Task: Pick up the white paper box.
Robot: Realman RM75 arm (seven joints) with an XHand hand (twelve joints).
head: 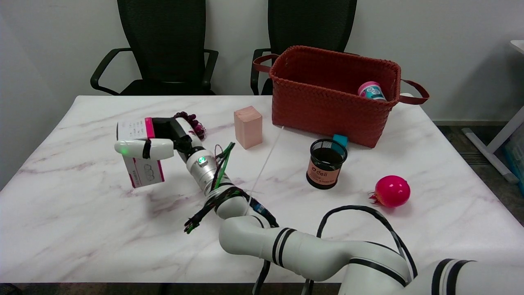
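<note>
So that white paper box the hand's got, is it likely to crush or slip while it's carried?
The white paper box looks like thin card, so it is probably light and could dent under a hard squeeze. The right hand grips it near the top, and it hangs tilted above its shadow on the table. The smooth printed sides might slip or swing.

Single high head view from the table near side, facing across.

Bright, even overhead light. Soft shadows fall on the table below the box and beside the basket. Focus is sharp, with faint glare on the marble.
</note>
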